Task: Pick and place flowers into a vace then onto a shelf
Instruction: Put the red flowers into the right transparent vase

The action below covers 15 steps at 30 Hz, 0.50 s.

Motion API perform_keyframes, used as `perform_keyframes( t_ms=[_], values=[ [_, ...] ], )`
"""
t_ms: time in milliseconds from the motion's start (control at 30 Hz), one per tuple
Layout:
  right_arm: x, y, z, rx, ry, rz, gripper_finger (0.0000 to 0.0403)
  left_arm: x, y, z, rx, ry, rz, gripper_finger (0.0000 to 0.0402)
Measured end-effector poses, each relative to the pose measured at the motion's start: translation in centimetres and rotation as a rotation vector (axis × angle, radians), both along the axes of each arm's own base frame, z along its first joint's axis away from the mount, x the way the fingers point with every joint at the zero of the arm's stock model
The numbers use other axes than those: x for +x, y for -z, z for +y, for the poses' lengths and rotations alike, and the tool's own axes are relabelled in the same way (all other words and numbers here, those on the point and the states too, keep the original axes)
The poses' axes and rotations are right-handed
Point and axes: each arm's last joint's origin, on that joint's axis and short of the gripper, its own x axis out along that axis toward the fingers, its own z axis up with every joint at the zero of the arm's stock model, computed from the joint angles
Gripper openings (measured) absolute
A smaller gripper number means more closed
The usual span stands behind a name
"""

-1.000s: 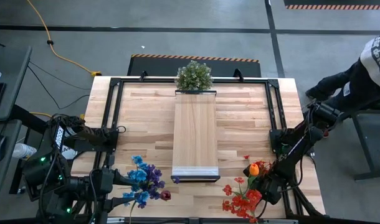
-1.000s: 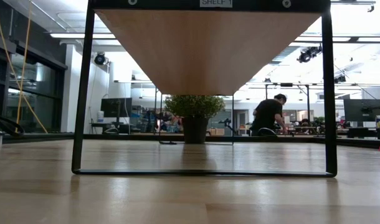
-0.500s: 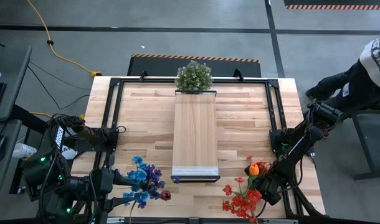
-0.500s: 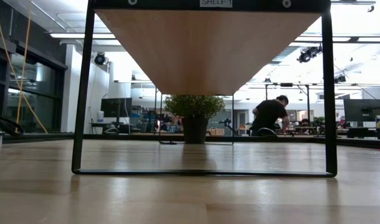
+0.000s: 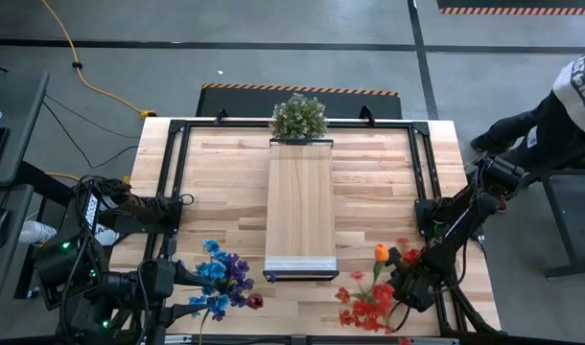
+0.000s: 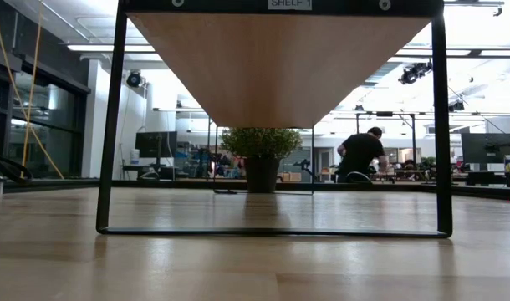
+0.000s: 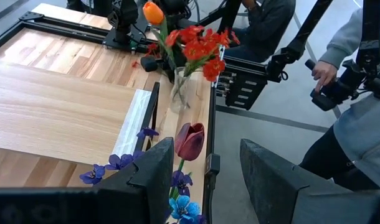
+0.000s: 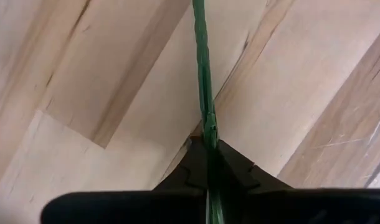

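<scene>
Red flowers (image 7: 199, 46) and an orange bloom (image 7: 154, 12) stand in a clear glass vase (image 7: 180, 93) near the table's near right corner; the red cluster (image 5: 369, 305) also shows from above. My right gripper (image 5: 405, 287) is beside them, pointing down, shut on a green stem. Blue and purple flowers (image 5: 219, 278) and a dark red bloom (image 7: 190, 140) are at the near left, just ahead of my open left gripper (image 7: 205, 149). The raised light-wood shelf (image 5: 300, 206) spans the table's middle. My right gripper pinches a thin green flower stem (image 8: 205, 118) between its two shut fingers (image 8: 237, 168). The fingers come from above, pointing down at the tabletop. The stem runs on from the fingertips above the wood; which bloom it bears cannot be told.
A bushy green potted plant (image 5: 298, 117) stands at the shelf's far end. The shelf's black frame legs (image 6: 111, 125) rest on the table. A seated person (image 5: 561, 105) is at the table's right, and hands holding controllers (image 7: 330, 87) show beyond the near right corner.
My right gripper has shut on the green stem and tipped a little. The orange bloom and the red cluster have shifted toward the table's left. My left arm has kept still.
</scene>
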Motion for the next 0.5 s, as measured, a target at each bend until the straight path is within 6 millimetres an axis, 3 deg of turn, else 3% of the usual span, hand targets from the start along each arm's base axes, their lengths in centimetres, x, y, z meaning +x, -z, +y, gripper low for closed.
perform_keyframes(
  t_ms=[500],
  values=[
    [-0.62, 0.11, -0.06, -0.027, -0.063, 0.031, 0.0007, 0.00, 0.00, 0.00, 0.000, 0.000, 0.000, 0.0216]
  ],
)
